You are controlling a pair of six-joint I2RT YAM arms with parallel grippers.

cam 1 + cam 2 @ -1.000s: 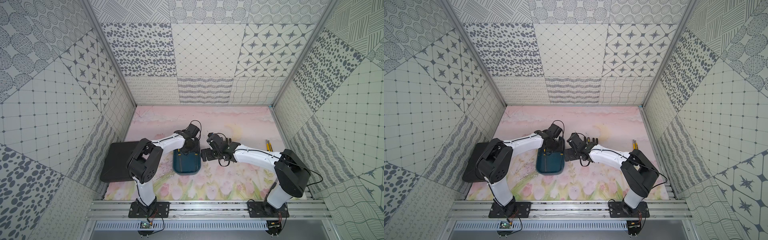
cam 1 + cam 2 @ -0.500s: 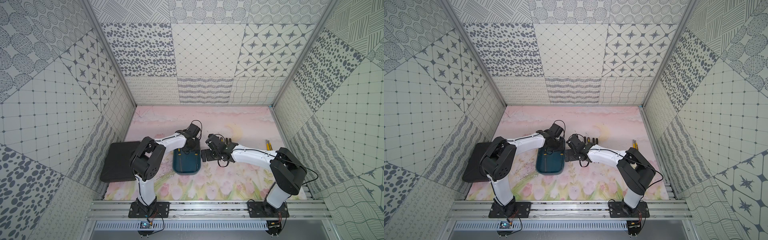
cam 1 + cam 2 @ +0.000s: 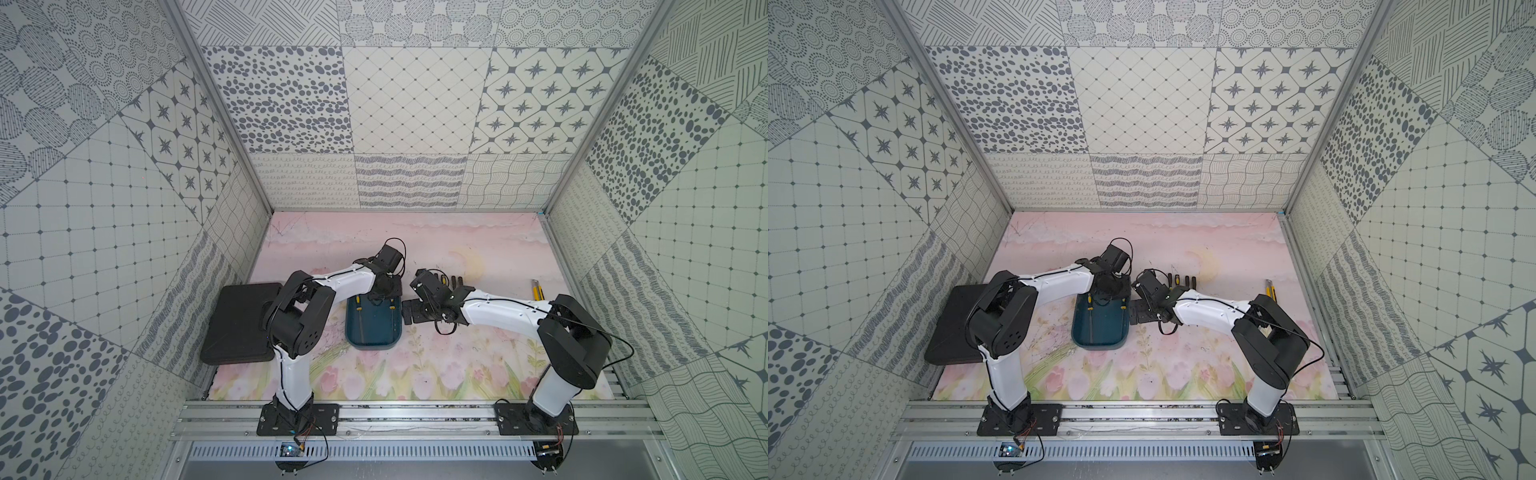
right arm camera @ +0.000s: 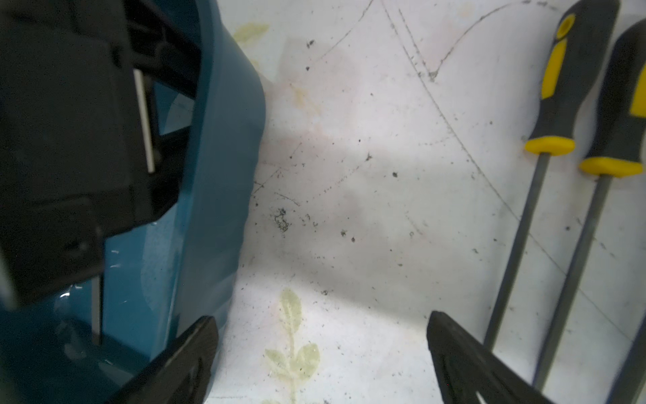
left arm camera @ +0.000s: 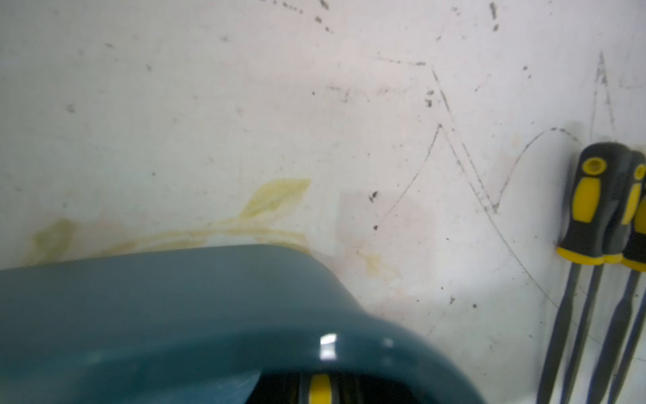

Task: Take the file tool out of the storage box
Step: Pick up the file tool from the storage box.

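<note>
Tall wall panels [image 3: 415,104] printed in grey-on-white patterns of dots, stars, grids and waves close me in, joined by silver aluminium corner posts [image 3: 222,108]. My surface [image 3: 374,237] is a scuffed pink mat painted with clouds and tulips, edged in front by an aluminium rail [image 3: 415,415].

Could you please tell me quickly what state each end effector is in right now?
Left end effector: closed on the handle of the file tool, inside the storage box.
Right end effector: open, empty, beside the box.
</note>
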